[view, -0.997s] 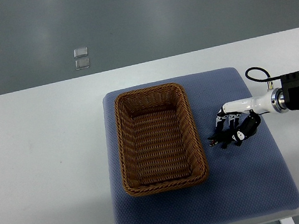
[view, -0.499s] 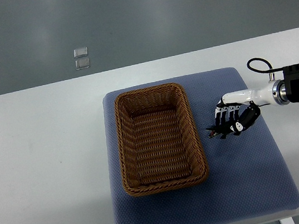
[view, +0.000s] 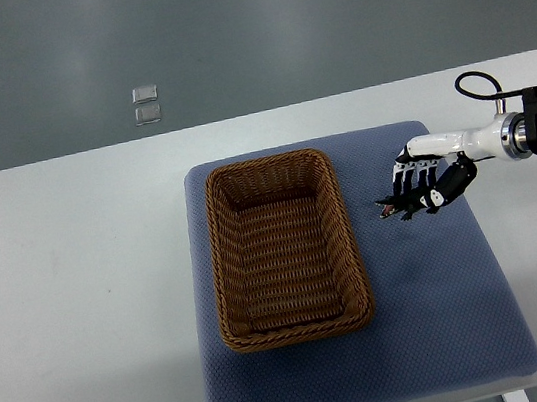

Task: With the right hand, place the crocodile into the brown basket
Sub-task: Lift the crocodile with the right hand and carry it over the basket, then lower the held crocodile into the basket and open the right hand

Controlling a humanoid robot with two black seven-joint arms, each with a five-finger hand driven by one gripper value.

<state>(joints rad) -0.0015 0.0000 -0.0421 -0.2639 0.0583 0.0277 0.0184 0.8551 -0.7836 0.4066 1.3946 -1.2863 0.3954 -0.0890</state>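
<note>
From above, the right robot hand [view: 436, 176] reaches in from the right edge, its fingers curled down and pinching the small dark crocodile [view: 394, 208]; the toy's snout pokes out leftward toward the brown basket [view: 220, 269] but stays clear of its rim. The basket sits on a blue mat [view: 436, 307] spread over the white table [view: 80, 290]; the crocodile is over the mat, to the basket's right.

The basket [view: 273, 163] is brown and woven; the mat [view: 436, 307] blue, finely dotted; the table [view: 80, 290] white; at 3 o'clock, the crocodile [view: 404, 207] is dark.
</note>
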